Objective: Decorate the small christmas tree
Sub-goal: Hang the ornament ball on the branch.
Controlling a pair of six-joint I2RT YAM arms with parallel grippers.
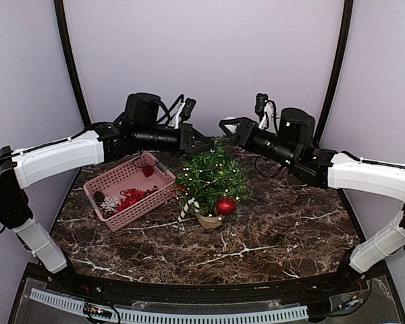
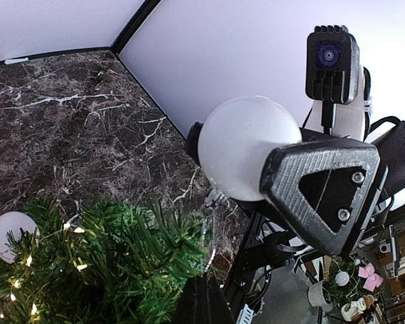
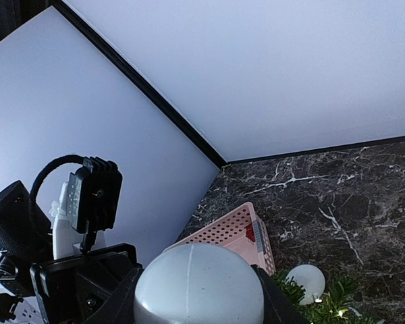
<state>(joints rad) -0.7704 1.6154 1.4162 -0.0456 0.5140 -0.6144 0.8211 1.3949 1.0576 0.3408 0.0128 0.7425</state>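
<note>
The right gripper (image 1: pixel 224 125) is clamping a white bauble (image 2: pixel 246 148) over the small christmas tree (image 1: pixel 211 179) at the middle of the worktop (image 1: pixel 290 229); the left gripper (image 1: pixel 206 143) is sitting closed alongside.

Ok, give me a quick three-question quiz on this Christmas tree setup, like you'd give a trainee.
1. Multiple choice: what is the right gripper shut on?
A) a frosted white round bauble
B) a brown pine cone
C) a white snowflake

2. True or false: the pink plastic basket stands on the robot's right of the small christmas tree.

3. Short answer: which striped ornament hangs low on the tree, on the other side of the pot from the shiny red ball?

Key:
1. A
2. False, it stands on the robot's left.
3. The red-and-white candy cane.
</note>
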